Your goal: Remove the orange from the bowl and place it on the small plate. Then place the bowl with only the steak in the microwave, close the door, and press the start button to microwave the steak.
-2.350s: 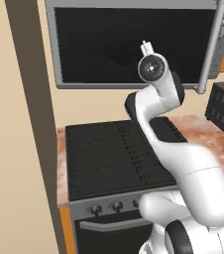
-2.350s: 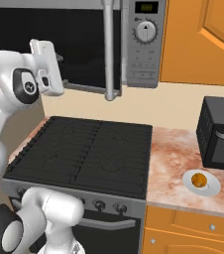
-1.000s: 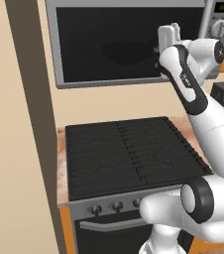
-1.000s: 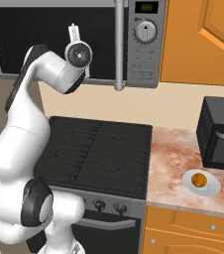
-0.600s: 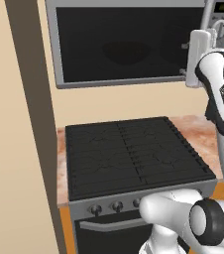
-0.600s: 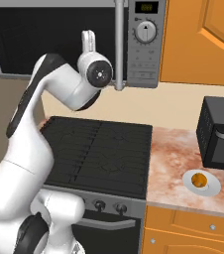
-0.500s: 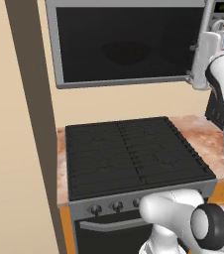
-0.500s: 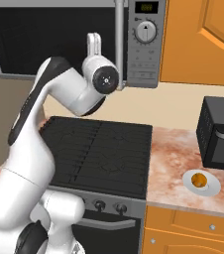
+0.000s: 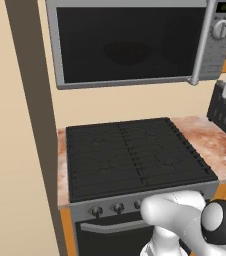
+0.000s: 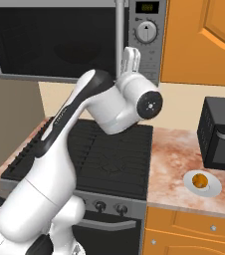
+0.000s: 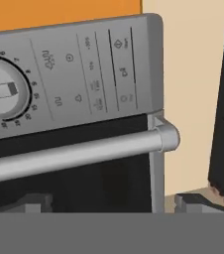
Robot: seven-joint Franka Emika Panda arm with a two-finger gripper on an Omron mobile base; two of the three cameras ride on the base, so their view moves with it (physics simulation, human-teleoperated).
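The microwave (image 9: 130,45) hangs above the stove with its door (image 10: 55,42) shut and the bar handle (image 10: 118,35) upright. Behind the dark glass a dim round shape is the bowl (image 9: 127,52); the steak cannot be made out. My gripper (image 10: 132,56) points up in front of the control panel's lower edge, below the dial (image 10: 146,32). In the rolled hand view my gripper (image 11: 114,202) is open, with nothing between its tips, facing the handle (image 11: 84,151) and the panel's buttons (image 11: 124,72). The orange (image 10: 200,180) sits on the small plate (image 10: 211,188) on the counter.
A black stove top (image 10: 109,149) lies under the arm. A black toaster oven (image 10: 221,134) stands at the back right of the speckled counter (image 10: 171,159), just behind the plate. Orange cabinets (image 10: 204,40) flank the microwave on the right.
The arm has swung right, from the middle of the door across the handle to the control panel. The jaws have stayed open wide. The orange and plate have not moved.
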